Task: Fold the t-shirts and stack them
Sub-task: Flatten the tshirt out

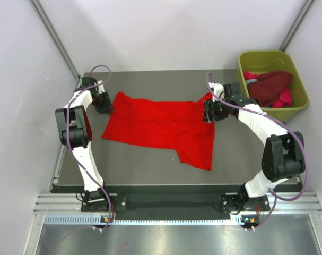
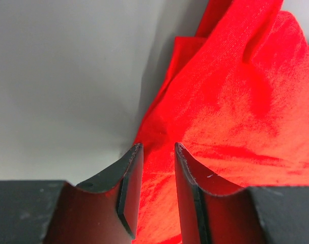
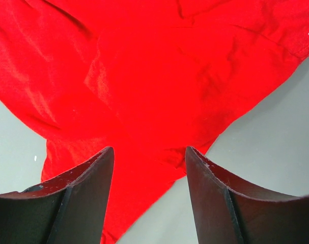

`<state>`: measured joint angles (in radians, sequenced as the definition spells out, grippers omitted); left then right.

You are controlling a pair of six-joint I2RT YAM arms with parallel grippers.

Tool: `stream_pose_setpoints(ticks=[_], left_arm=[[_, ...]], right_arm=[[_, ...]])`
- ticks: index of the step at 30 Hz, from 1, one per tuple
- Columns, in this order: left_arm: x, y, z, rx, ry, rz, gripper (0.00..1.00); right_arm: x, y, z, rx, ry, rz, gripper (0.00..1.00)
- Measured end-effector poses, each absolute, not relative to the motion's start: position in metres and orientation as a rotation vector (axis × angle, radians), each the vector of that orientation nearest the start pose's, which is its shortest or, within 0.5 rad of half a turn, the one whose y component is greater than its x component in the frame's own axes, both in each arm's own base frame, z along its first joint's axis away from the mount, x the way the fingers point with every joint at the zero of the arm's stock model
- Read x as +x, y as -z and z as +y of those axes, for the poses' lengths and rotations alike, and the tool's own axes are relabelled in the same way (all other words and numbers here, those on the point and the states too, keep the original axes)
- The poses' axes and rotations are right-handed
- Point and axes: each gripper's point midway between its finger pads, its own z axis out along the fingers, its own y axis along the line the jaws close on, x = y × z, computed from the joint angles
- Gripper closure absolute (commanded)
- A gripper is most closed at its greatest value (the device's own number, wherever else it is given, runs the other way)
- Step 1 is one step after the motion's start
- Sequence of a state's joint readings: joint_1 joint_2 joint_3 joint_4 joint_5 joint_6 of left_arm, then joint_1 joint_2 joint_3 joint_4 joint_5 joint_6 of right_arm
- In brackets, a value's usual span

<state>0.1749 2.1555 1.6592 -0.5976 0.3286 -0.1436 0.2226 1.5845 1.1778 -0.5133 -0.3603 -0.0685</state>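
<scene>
The large bright red cloth t-shirt [image 1: 161,130] lies spread and rumpled at the centre of the dark grey table [image 1: 139,172]. I judge the task barely begun: no finished fold shows and nothing is stacked. The dark maroon t-shirt [image 1: 269,85] and the magenta-pink t-shirt [image 1: 285,98] wait heaped in the olive-green plastic tub [image 1: 298,85] at the upper right.

The left gripper [image 2: 158,147] sits at the shirt's upper-left corner. Its fingers stand a narrow gap apart with red cloth in the gap, and I cannot tell if they pinch it. The right gripper [image 3: 149,152] hangs over the upper-right part, its fingers wide apart and holding nothing.

The right gripper covers part of the shirt's far right corner in the top view. Collar and sleeves are hard to make out, and so is how many shirts the tub holds.
</scene>
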Motion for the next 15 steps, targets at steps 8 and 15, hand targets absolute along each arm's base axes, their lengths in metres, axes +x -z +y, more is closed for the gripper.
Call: stream_pose_setpoints(ticks=[8, 15], left_arm=[[0.488, -0.0346, 0.023, -0.298, 0.418, 2.619, 0.73], [0.4896, -0.0327, 0.0212, -0.287, 0.42, 2.621, 0.88]], right_arm=[[0.3621, -0.12, 0.1425, -0.509, -0.512, 2.426, 0.41], [0.3631, -0.1186, 0.1415, -0.506, -0.504, 2.43, 0.41]])
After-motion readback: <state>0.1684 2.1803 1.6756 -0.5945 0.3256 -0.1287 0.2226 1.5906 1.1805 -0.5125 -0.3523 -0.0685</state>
